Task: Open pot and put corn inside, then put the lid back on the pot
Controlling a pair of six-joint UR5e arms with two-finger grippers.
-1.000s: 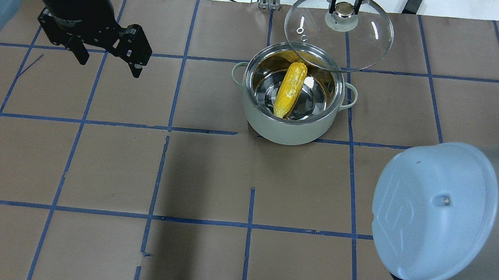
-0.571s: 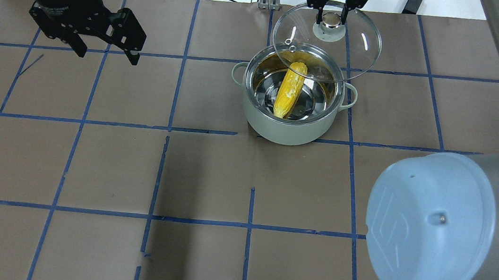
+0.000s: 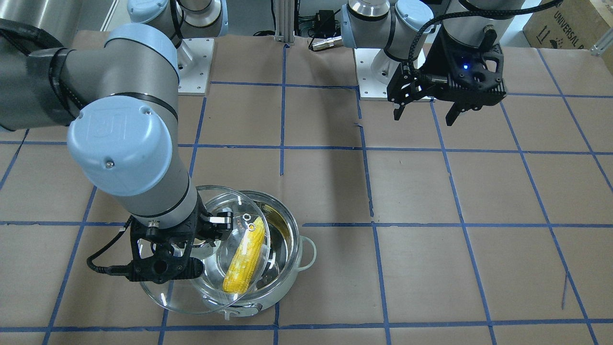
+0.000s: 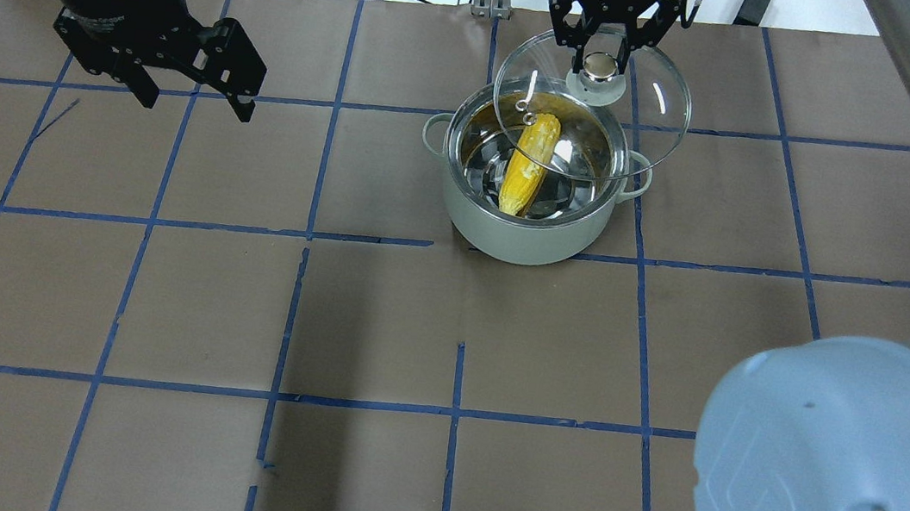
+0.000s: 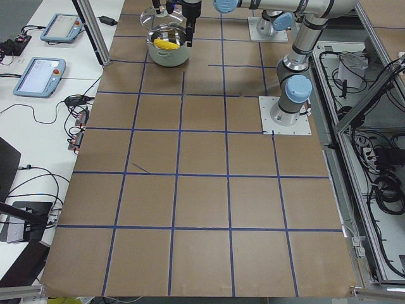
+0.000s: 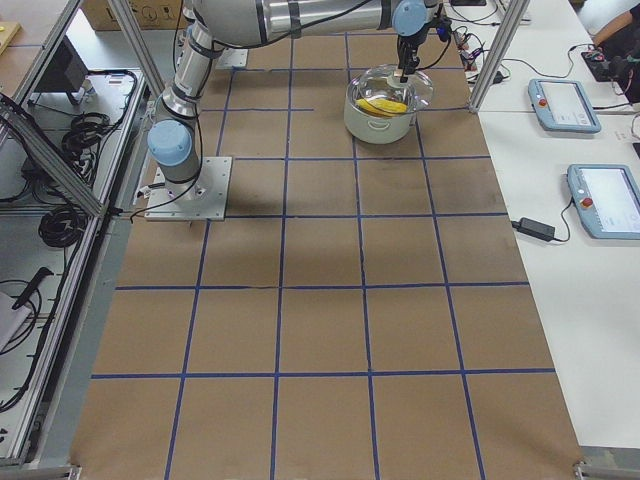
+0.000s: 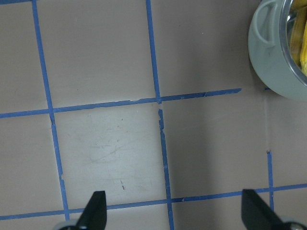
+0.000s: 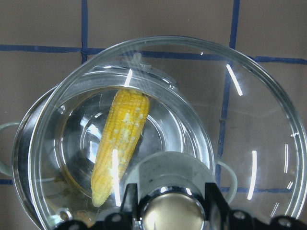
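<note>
Clear glass lid (image 4: 602, 122) has shifted partly over steel-lined pot (image 4: 523, 233) holding yellow corn (image 4: 525, 167).

Embossed "UR" on blue joint cap (image 3: 110, 127). "UNIVERSAL R…", cut off, printed on cardboard box (image 3: 565, 24). Other print too small to read.

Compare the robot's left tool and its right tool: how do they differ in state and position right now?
The left tool is open and empty; the right tool is shut on the knob of the lid. The left tool hangs above the table, well away from the pot; the right tool holds the lid partly over the pot's mouth. Both are black, two-fingered and point downward.
</note>
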